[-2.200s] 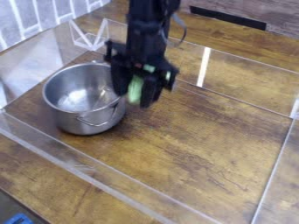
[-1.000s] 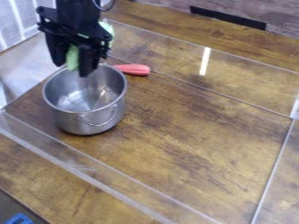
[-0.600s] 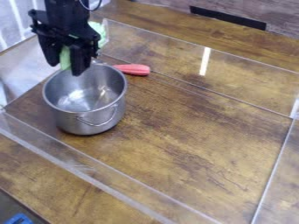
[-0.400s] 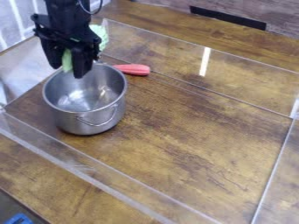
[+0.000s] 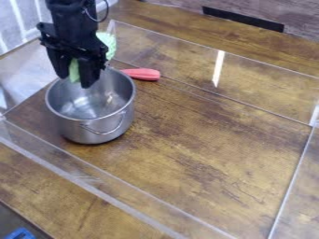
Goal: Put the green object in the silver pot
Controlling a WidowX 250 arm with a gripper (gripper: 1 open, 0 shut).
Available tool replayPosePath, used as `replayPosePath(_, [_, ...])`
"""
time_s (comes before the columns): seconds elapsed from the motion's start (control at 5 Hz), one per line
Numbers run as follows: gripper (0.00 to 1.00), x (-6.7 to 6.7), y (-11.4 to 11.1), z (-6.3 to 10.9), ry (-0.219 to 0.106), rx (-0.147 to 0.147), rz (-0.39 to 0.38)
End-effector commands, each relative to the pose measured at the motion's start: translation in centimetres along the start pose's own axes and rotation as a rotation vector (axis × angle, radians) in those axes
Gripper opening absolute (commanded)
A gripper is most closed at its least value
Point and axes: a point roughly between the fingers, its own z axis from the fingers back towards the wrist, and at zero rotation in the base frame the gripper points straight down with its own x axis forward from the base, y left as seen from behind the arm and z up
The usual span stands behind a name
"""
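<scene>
Currently the gripper point(image 5: 80, 73) stands in the upper left of the frame, pointing straight down, directly over the far rim of the silver pot point(image 5: 90, 105). Its black fingers are partly closed and clamp the green object point(image 5: 89, 67) between them; the object hangs roughly upright, with its lower end just above the pot opening and its upper part showing light green beside the right finger. Contact between the object and the pot interior cannot be confirmed from this view. The silver pot sits on the wooden table point(image 5: 212, 140) in the left part of the frame, upright, with a small side handle facing the lower edge of the picture. A small red object point(image 5: 141, 74) lies flat on the table just right of the gripper, near the pot's far rim but apart from it. A clear plastic barrier point(image 5: 75, 173) runs along the table's edges.
</scene>
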Motion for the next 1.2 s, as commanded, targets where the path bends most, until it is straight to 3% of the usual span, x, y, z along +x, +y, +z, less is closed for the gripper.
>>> replayPosePath(0.0, [0.0, 0.7, 1.1, 0.7, -0.052, 0.002, 0.023])
replayPosePath(0.4, [0.0, 1.0, 0.7, -0.8, -0.056, -0.018, 0.017])
replayPosePath(0.6, [1.0, 1.1, 0.7, -0.9, -0.054, -0.021, 0.018])
replayPosePath(1.0, [1.0, 1.5, 0.7, -1.2, -0.055, -0.02, 0.011])
